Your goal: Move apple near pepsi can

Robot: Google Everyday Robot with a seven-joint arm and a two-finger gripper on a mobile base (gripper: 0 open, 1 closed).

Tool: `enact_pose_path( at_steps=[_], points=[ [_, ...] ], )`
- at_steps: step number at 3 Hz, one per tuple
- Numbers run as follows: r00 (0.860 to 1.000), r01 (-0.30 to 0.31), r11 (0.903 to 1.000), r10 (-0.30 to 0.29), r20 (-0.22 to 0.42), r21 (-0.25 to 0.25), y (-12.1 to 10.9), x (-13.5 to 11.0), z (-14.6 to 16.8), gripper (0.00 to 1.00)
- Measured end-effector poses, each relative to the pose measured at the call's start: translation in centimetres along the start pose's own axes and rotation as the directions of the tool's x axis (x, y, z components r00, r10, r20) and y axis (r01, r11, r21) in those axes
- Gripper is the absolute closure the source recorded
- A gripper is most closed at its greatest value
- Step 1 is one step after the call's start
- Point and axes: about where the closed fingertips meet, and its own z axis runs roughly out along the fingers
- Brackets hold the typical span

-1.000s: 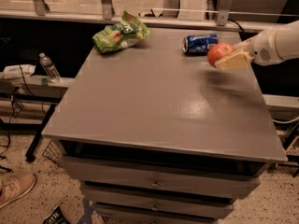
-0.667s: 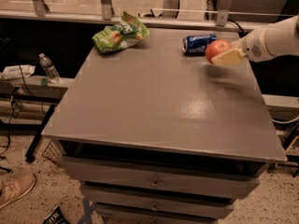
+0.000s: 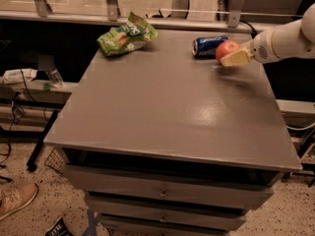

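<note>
**Apple held at far right edge, next to can**

We see the gripper (image 3: pixel 228 56) at the table's (image 3: pixel 162 112) far right corner, pinched on the apple (image 3: pixel 227 46), one cream finger (image 3: pixel 237 58) showing under its near side. The apple sits off the surface, shadow below it, just beside the pepsi can (image 3: pixel 208 46), maybe touching; we can't tell. The can lies on its side. A green snack bag (image 3: pixel 126 35) lies far left, well apart. The white arm (image 3: pixel 285 39) enters from the right.
</note>
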Motion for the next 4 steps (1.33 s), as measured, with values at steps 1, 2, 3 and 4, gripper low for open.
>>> enact_pose_path(
  at_steps=[1,2,3,4],
  points=[
    [1.000,-0.014,0.9999,0.014,0.004,0.001,-0.3,0.0,1.0,1.00],
    [1.000,-0.030,0.9996,0.030,0.008,0.001,-0.5,0.3,1.8,1.00],
    [0.999,-0.040,0.9992,0.040,0.011,0.002,-0.6,0.6,2.2,1.00],
    [0.999,-0.040,0.9992,0.040,0.010,-0.003,-0.4,0.6,2.5,0.83]
  ],
)
